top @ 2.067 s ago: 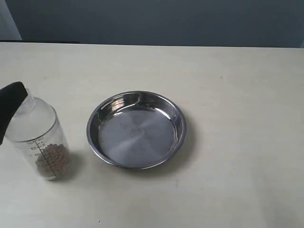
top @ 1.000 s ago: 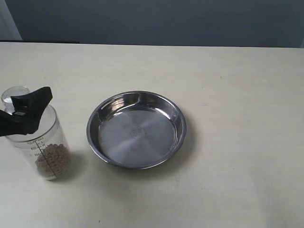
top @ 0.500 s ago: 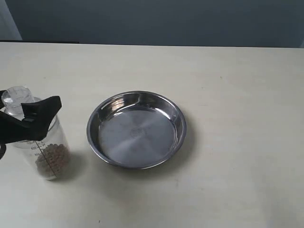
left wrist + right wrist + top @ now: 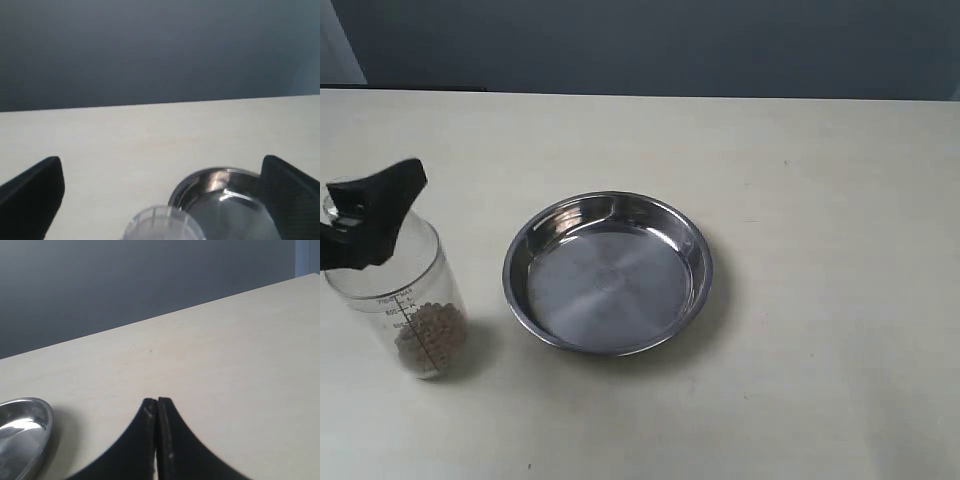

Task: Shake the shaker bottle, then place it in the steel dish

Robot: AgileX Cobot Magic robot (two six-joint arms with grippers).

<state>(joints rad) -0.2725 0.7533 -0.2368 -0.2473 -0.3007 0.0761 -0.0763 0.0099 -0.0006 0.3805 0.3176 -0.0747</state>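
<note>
The shaker bottle stands upright on the table at the far left, brown pellets in its bottom. One black finger of my left gripper covers its domed top in the exterior view. In the left wrist view the bottle's clear cap sits low between the two widely spread fingers of the left gripper, which is open and not touching it. The steel dish lies to the bottle's right with nothing in it; its rim shows beyond the cap. My right gripper is shut on nothing.
The pale table stretches right of the dish, with a dark wall behind its far edge. The dish's rim shows at the side of the right wrist view. The right arm is out of the exterior view.
The left gripper's finger came in from the left over the bottle's top, dipped down across it, and is now lower and farther in than at first. The bottle and the dish have not moved.
</note>
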